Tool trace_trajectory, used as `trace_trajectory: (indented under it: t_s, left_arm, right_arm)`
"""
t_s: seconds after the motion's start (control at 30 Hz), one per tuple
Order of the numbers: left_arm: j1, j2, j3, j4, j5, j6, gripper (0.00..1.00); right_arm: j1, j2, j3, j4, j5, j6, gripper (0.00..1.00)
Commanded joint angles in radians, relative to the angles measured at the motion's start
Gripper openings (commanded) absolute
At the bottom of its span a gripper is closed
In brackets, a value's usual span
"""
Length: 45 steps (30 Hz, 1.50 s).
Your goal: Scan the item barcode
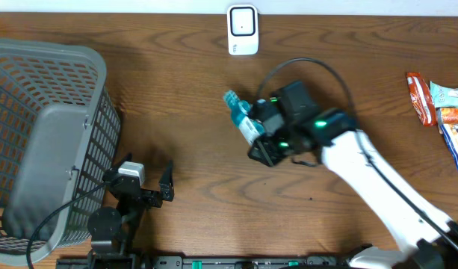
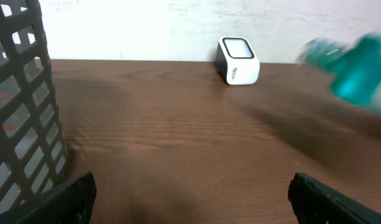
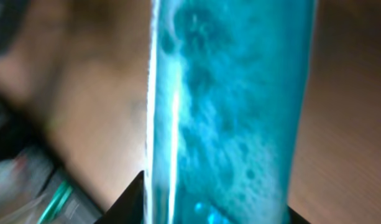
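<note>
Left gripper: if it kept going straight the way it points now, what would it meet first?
Nothing close: ahead of the open left gripper the table lies bare. At the far edge the white scanner stands slightly right of that line, so it may be met first, though depth is unclear.

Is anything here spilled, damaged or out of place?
Nothing stands out. The basket stands at the left, the scanner sits upright at the far edge, and the snack packets lie together at the right edge. The right gripper holds the teal bottle; nothing is spilled.
</note>
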Motion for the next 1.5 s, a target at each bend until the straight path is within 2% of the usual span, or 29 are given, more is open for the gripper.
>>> trace_trajectory:
  t_s: [0.0, 0.1, 0.23, 0.3, 0.4, 0.83, 0.93, 1.07, 1.13, 1.27, 1.47]
  left_arm:
    - [0.004, -0.002, -0.018, -0.021, 0.006, 0.006, 0.98]
    - [0.004, -0.002, -0.018, -0.021, 0.005, 0.006, 0.98]
    - [0.004, -0.002, -0.018, -0.021, 0.006, 0.006, 0.98]
    - [0.004, -0.002, -0.018, -0.021, 0.005, 0.006, 0.98]
    - [0.005, -0.002, -0.018, -0.021, 0.006, 0.006, 0.98]
    - [0.004, -0.002, -0.018, -0.021, 0.006, 0.006, 0.98]
    - [0.004, -0.002, -0.018, -0.021, 0.005, 0.006, 0.98]
    - [0.004, -0.002, -0.018, -0.021, 0.005, 0.006, 0.98]
    - [0.004, -0.002, -0.018, -0.021, 0.006, 0.006, 0.98]
    - [0.004, -0.002, -0.018, -0.021, 0.005, 0.006, 0.98]
    - [0.004, -0.002, -0.018, -0.021, 0.005, 0.006, 0.98]
  right_arm:
    - [-0.075, -0.061, 0.014, -0.098, -0.356, -0.245, 0.01]
    - [-0.124, -0.08, 0.014, -0.233, -0.456, -0.333, 0.01]
    - [-0.143, -0.087, 0.014, -0.442, -0.568, -0.585, 0.01]
    - [-0.143, -0.09, 0.014, -0.531, -0.585, -0.706, 0.01]
    - [-0.142, -0.096, 0.014, -0.612, -0.584, -0.808, 0.01]
    - [-0.142, -0.097, 0.014, -0.618, -0.587, -0.824, 0.01]
    - [-0.142, -0.097, 0.014, -0.552, -0.584, -0.823, 0.01]
    - [-0.133, -0.095, 0.013, -0.354, -0.528, -0.8, 0.01]
    - [-0.124, -0.09, 0.013, -0.218, -0.441, -0.703, 0.01]
    - [-0.091, -0.061, 0.013, 0.065, -0.166, -0.4, 0.01]
    - [-0.036, 0.008, 0.013, 0.299, 0.078, -0.42, 0.01]
